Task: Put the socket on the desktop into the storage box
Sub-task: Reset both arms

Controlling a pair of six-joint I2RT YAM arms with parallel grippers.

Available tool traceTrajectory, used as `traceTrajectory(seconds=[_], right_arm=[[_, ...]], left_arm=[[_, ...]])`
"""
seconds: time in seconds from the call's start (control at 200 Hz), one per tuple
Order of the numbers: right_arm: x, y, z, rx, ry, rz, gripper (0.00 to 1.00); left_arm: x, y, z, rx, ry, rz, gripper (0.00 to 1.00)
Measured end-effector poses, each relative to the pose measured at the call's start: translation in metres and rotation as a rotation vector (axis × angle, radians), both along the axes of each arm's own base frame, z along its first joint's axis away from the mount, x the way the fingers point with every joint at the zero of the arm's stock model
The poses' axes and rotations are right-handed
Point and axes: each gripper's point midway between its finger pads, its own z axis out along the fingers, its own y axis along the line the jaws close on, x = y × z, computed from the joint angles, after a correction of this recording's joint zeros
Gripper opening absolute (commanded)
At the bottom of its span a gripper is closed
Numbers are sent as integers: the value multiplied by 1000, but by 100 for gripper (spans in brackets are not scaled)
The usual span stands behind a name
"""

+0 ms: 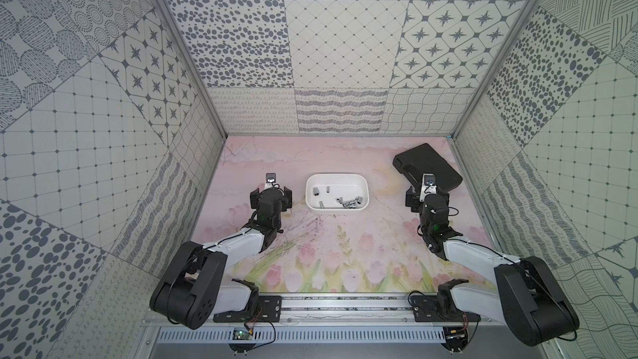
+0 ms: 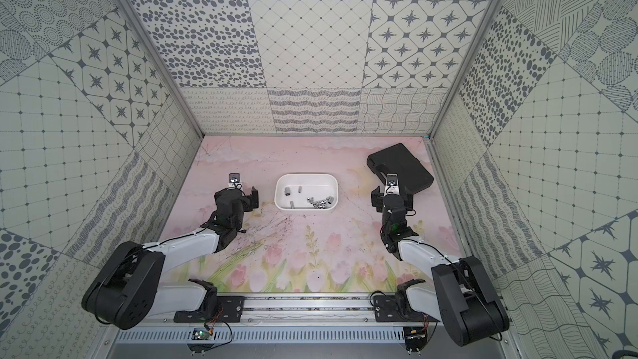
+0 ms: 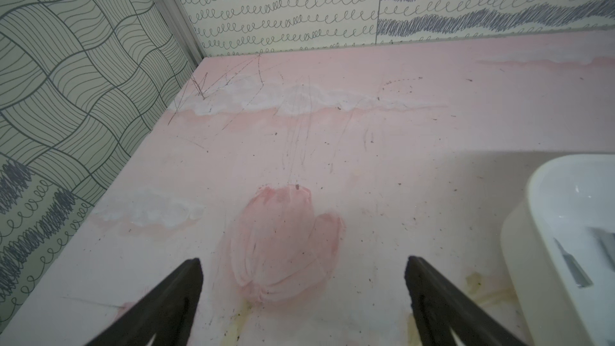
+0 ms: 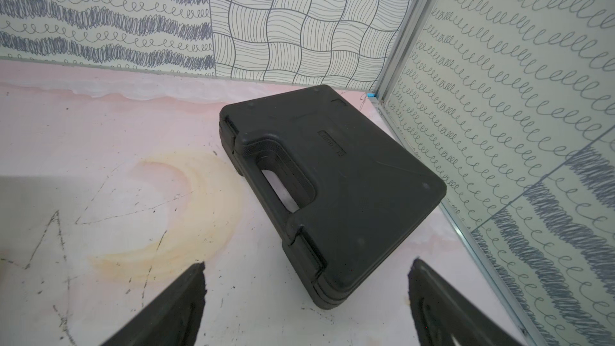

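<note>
Several silver metal sockets [image 1: 352, 203] inside white rounded plastic storage box [image 1: 331, 211]; left gripper [image 3: 303, 260], right gripper [image 4: 308, 262] flank it, jaws apart, empty: likely finished.

Both top views: high above the robot's edge, angled down and away, sharing the whole pink flower-printed tabletop [image 1: 331, 253]. Left wrist cam: low, close, clips the white rounded plastic storage box [image 3: 522, 247]. Right wrist cam: low, close on the flat black hard-shell case [image 4: 359, 201]. Both also appear in the top views.
</note>
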Motion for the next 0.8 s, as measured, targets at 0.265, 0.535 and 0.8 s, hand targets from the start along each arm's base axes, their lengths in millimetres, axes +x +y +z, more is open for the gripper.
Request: traceTrajectory(seconds=[0.265, 0.535, 0.8], right_arm=[[11, 6, -18, 17, 13, 16, 97], [29, 4, -33, -19, 32, 21, 97], [39, -15, -31, 67, 22, 44, 96]], left_arm=[[0, 20, -34, -18, 47, 22, 99], [7, 30, -57, -82, 71, 9, 99], [13, 23, -55, -118, 46, -39, 99]])
